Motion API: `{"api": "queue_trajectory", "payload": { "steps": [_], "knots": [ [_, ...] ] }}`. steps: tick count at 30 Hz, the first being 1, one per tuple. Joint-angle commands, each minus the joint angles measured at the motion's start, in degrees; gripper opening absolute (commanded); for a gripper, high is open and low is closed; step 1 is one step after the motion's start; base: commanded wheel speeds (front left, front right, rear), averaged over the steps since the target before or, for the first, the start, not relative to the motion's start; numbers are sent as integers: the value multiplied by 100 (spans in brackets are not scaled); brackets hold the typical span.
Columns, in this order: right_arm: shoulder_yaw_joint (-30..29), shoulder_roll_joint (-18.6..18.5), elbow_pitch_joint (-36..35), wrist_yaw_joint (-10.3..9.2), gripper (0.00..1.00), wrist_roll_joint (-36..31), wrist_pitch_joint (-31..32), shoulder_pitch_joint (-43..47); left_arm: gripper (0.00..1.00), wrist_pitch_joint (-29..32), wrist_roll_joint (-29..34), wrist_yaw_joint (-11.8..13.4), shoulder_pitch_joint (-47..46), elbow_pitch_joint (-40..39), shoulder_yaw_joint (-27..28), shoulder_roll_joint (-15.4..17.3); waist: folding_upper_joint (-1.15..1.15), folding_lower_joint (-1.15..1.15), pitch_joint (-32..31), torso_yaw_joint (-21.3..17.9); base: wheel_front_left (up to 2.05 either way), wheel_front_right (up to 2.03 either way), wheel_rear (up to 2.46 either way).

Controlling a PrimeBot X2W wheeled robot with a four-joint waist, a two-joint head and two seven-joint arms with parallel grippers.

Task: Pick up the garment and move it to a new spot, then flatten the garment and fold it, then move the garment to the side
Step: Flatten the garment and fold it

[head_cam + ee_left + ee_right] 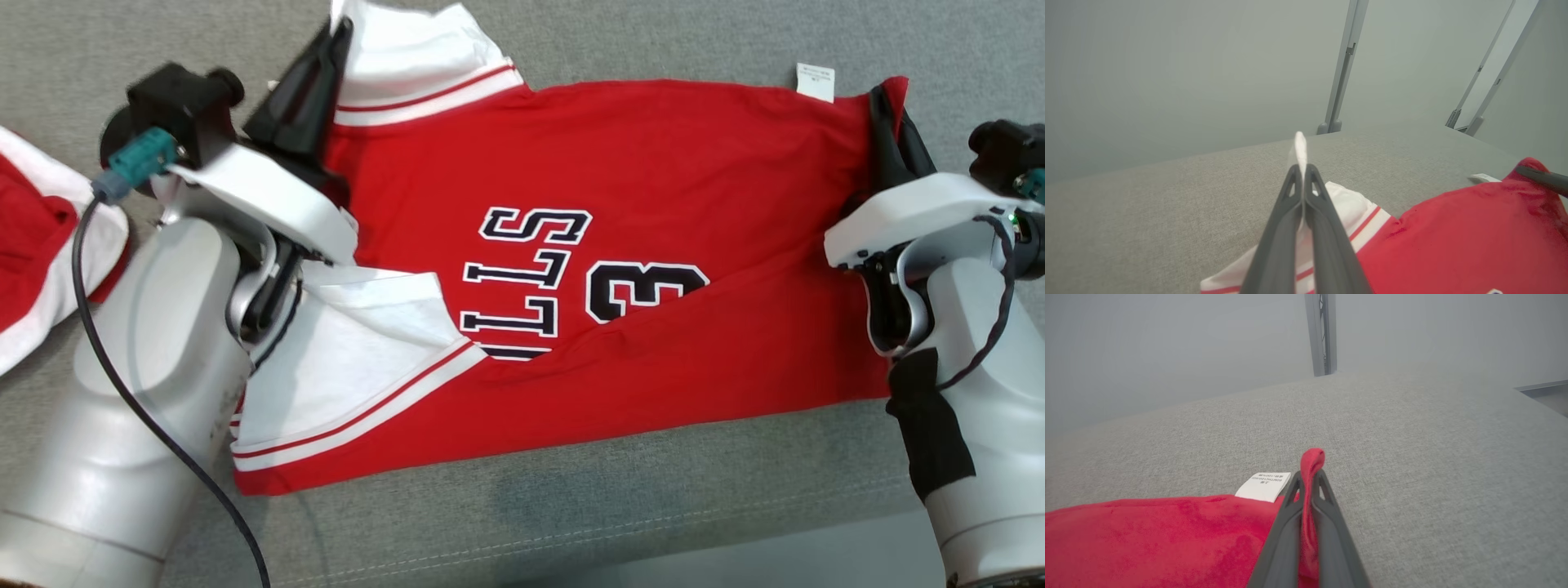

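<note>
Across the grey padded surface (653, 506) the red garment (620, 163) lies spread between both arms, its near edge folded up over the lettering. At the far left corner the left gripper (331, 49) is clamped on the white sleeve (408, 57); the right gripper (886, 110) is pinched on the red hem corner beside the care label (816, 82). Judged purpose: paired corner holds to keep the cloth taut for flattening or folding. A second red-and-white garment (33, 245) lies just beyond the left arm, apart from the work; no obstruction noted on the near side

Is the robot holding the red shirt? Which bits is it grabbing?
Yes. The left gripper pinches the shirt's white sleeve edge; the right gripper pinches its red corner beside the label.
</note>
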Motion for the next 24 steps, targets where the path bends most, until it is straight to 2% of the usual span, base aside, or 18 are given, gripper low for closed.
{"api": "queue_trajectory", "payload": {
  "steps": [1,12,24],
  "knots": [
    [59,36,-221,-1,0,-140,-33,205,0,-27,-106,-38,75,-228,121,184,0,0,-148,122,0,0,0],
    [-228,-138,-769,-1,0,-296,-33,1027,0,-27,-519,-40,972,-1138,126,223,0,0,-714,536,0,0,0],
    [-328,-466,-820,-1,0,34,-34,1701,0,-27,-1040,-40,1973,-1374,-99,320,0,0,-1175,808,0,0,0]
  ]
}}
